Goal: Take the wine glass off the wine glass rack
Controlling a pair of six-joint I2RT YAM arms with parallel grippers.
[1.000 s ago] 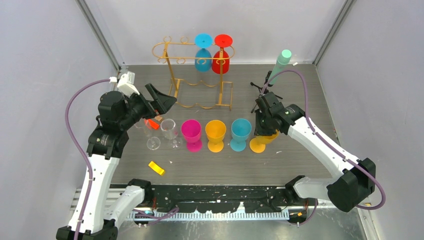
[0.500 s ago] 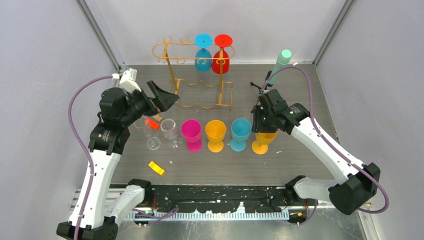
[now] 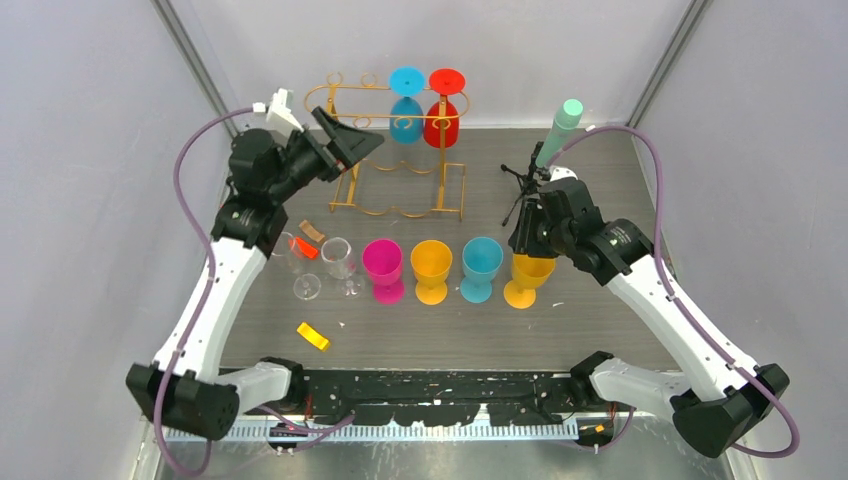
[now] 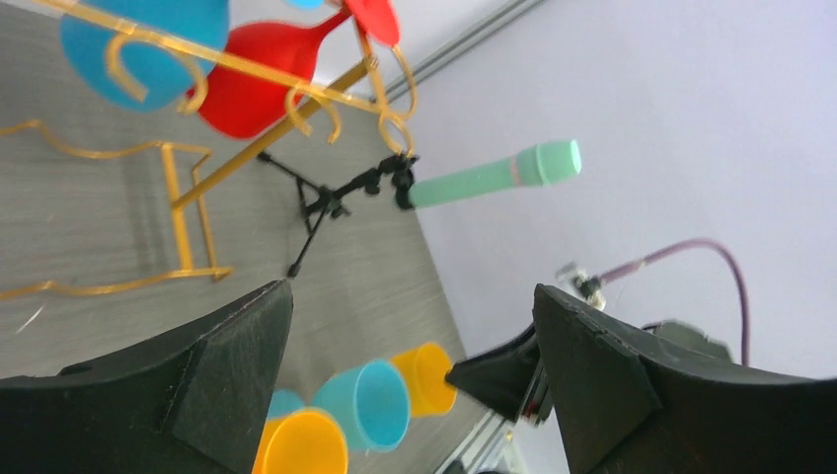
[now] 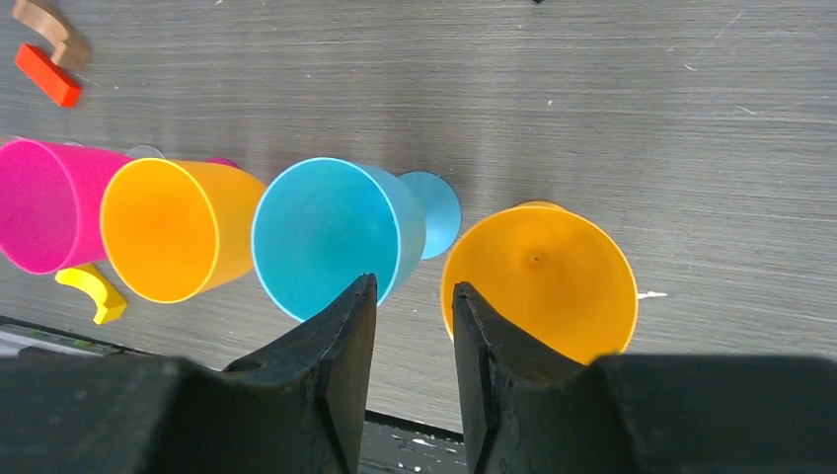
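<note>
**Left arm approaching the rack.** Within the last second the left gripper [image 3: 352, 143] rose slightly, already high above the table, and moved closer to the left end of the wine glass rack [image 3: 440, 170]. Its jaws stood wide apart and held nothing. In the same interval the right gripper [image 3: 527, 243] lifted away from the yellow glass [image 3: 524, 275] at the right end of the row in front of the rack. Its jaws were narrowly apart with nothing between them (right wrist view [image 5: 413, 288]), and the yellow glass stood free. Two glasses remained hanging bowl-down from the rack's right end, the blue glass [image 3: 406, 105] and just beside it the red glass [image 3: 441, 108]. The change suggests that one removal was complete and that the left arm was lining up for another. The left gripper was not yet at either glass.

**Limits of view.** The left gripper covered the rack's left upright from above. The left wrist view [image 4: 410, 296] cropped both hanging glasses, and the hooks holding their feet were unclear. Which glass was targeted could not be told.
</note>
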